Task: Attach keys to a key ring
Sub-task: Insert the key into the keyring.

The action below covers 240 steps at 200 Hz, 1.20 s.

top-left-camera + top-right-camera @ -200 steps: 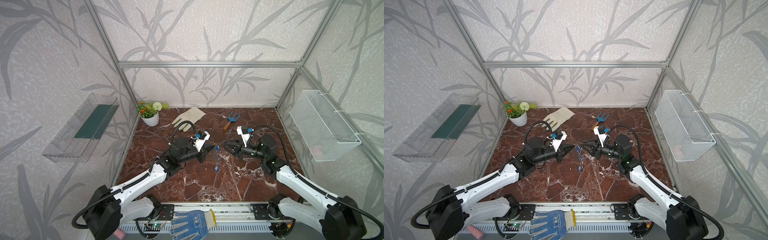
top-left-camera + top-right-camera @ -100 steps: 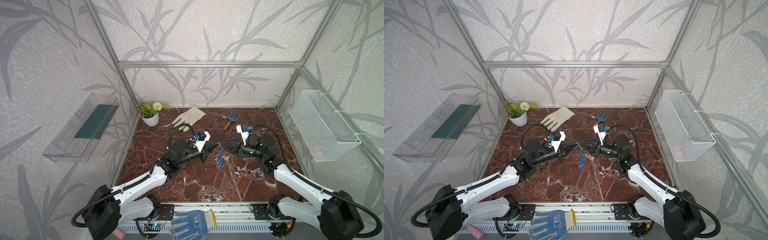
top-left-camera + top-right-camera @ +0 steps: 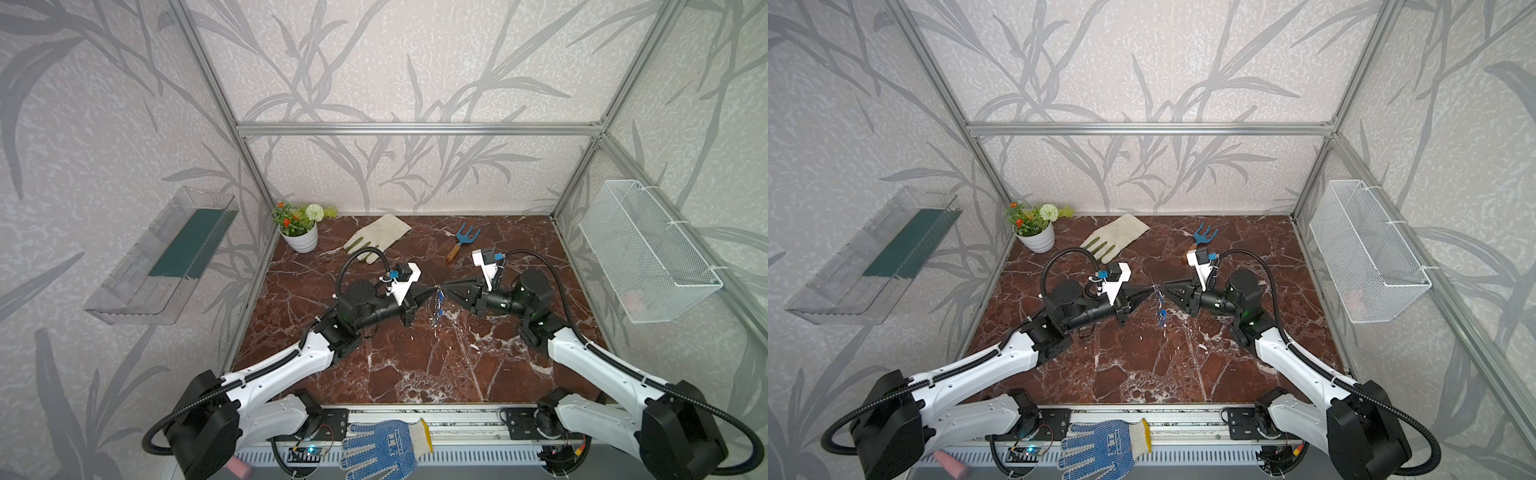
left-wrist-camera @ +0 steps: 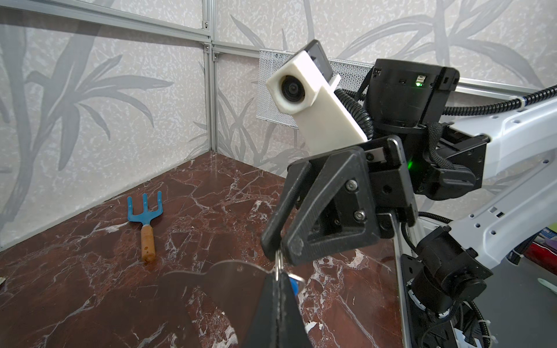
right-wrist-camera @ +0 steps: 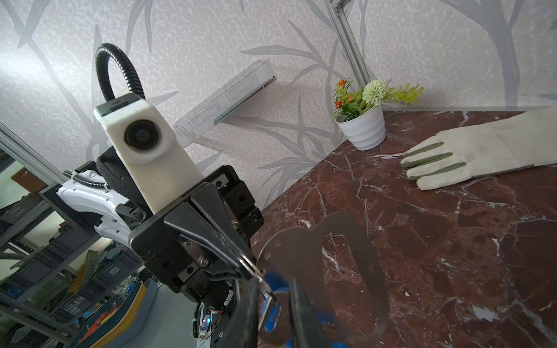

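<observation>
Above the middle of the table [image 3: 415,361], the 2 grippers met tip to tip. The left gripper [image 3: 432,290] was clamped tight on the edge of the key ring [image 5: 304,250], holding it in the air. Blue keys [image 3: 438,305] dangled below the plate. The right gripper [image 3: 446,290] had its jaws narrowly apart around 1 key [image 5: 272,315]; whether it pinched that key could not be told.

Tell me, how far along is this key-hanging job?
Done: a few blue keys appear to dangle already from the metal plate. In hand: the left gripper holds the plate up; the right gripper seems to pinch one key's wire ring. Left: whether more keys wait, I cannot tell.
</observation>
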Tool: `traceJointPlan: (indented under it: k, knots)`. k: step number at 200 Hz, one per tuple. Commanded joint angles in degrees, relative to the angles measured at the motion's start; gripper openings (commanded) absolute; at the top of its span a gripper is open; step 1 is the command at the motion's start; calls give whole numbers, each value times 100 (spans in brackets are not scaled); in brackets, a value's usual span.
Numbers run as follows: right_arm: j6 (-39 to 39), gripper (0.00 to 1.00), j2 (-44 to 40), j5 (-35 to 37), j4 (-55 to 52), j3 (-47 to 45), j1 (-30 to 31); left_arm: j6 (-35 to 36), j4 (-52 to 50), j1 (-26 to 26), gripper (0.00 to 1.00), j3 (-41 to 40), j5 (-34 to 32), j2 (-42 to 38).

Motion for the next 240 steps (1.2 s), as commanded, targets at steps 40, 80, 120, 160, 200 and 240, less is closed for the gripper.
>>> traceJointPlan:
  k: [40,80,120,160,200,240]
  knots:
    - [-36,6,-52,-73,148,80,-6,42,224,-35,0,6,61,-95]
    - [-88,0,-80,-82,66,59,-7,27,338,-38,0,-34,-104,-123]
    - [-234,0,-127,-125,-186,51,-7,-109,689,-35,0,-109,-304,-138]
    - [-398,0,-163,-76,-387,3,-5,-147,859,-37,0,-117,-416,-164]
    - [-331,18,-233,118,-325,-25,-13,-185,875,-35,0,-144,-375,-181]
    - [-125,25,-251,145,-49,77,-52,-198,814,-35,0,-127,-274,-143]
